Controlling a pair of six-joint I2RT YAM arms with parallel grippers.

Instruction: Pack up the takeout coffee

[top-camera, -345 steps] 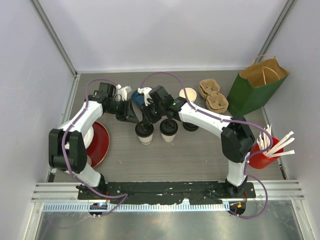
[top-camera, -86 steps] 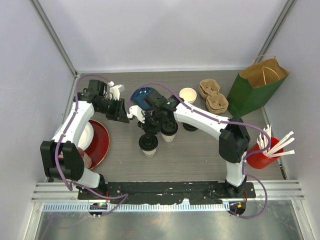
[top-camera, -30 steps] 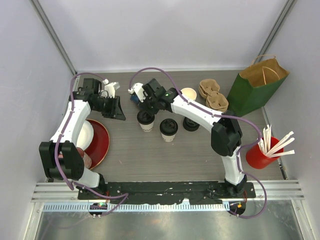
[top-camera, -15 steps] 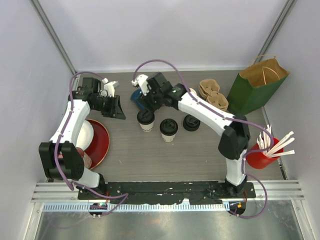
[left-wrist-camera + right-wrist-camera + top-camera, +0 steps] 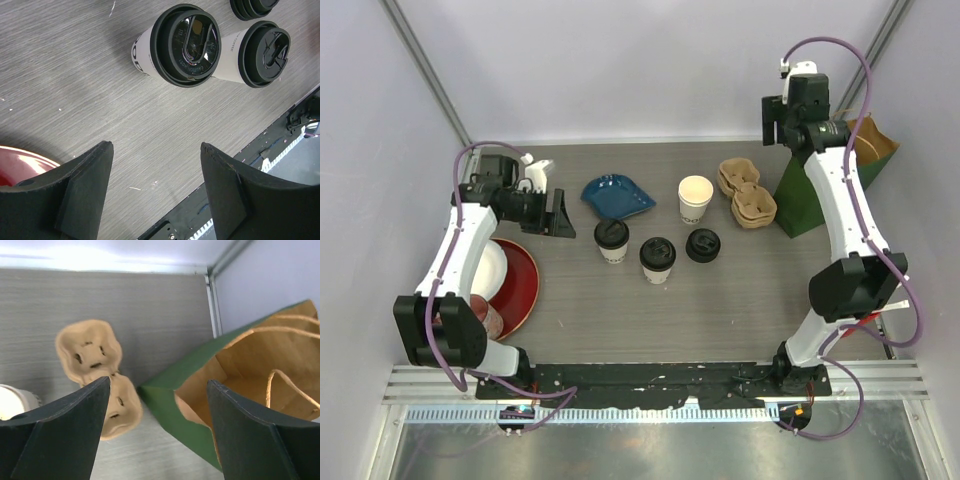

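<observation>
Left fingers [image 5: 82,187] apart, empty; 2 coffee cups [image 5: 186,45] beyond, loose lid [image 5: 252,6] cut off at top. Right fingers [image 5: 55,422] apart, empty; green bag [image 5: 180,377] partly out of view.

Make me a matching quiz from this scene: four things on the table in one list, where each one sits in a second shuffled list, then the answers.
Things
1. blue dish
2. loose black lid
3. green paper bag
4. uncovered paper cup

Places
A. standing open at the far right
B. lying flat, just right of the two lidded cups
C. between the blue dish and the cardboard carriers
D. at the far side, left of the uncovered paper cup

Pairs: 1-D, 2-B, 3-A, 4-C
</observation>
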